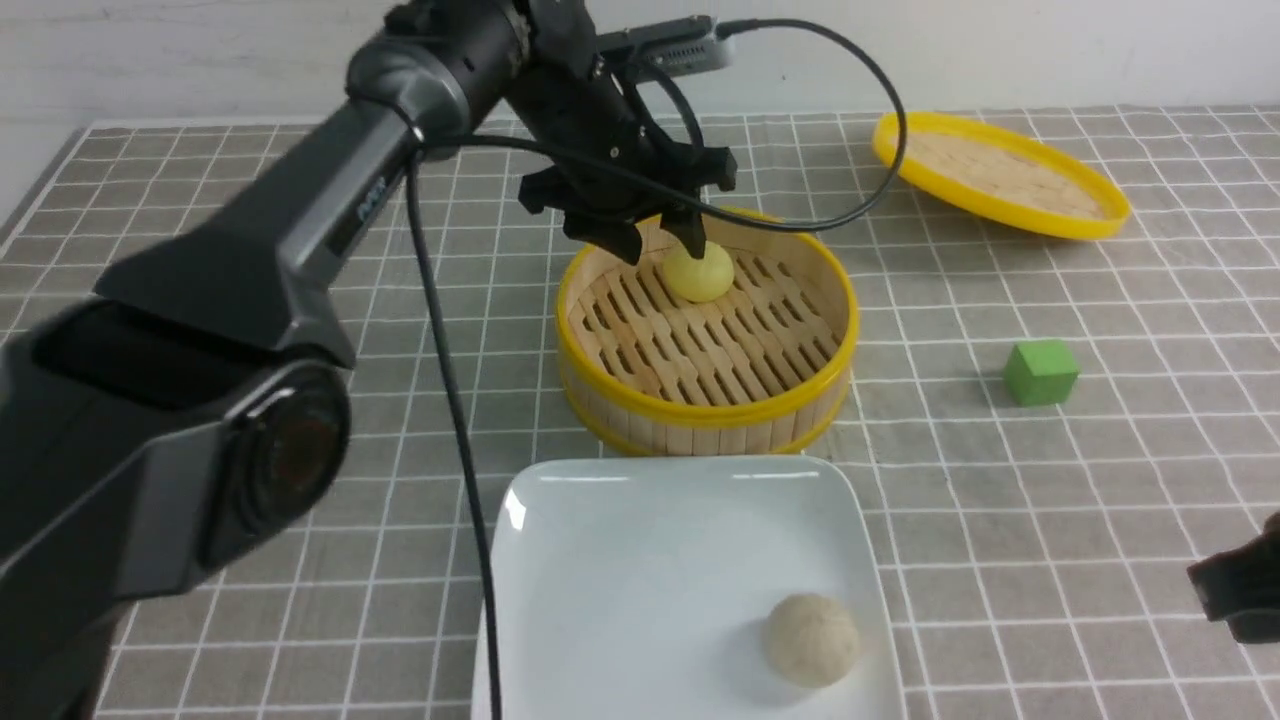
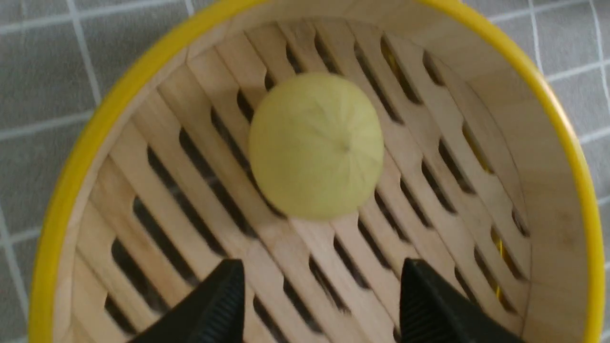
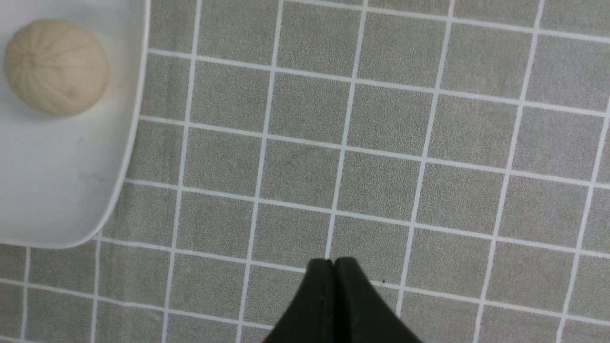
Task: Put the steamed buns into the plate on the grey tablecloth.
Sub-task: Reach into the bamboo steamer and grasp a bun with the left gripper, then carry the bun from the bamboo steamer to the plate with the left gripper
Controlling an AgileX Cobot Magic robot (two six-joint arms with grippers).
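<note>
Grey tablecloth, beige bun at 3 o'clock on the plate, yellow bun at the steamer floor's 12. My left fingers are apart, just short of it; right fingers together. An off-centre pinch could pop it loose.

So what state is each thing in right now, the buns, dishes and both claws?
Steamer: uncovered.
Lid: off, lying on the cloth.
Plate: holds one bun.
Yellow bun: in the steamer, not gripped.
Beige bun: on the plate.
Green cube: on the cloth.
Left gripper: open, by the yellow bun.
Right gripper: shut, empty.
</note>
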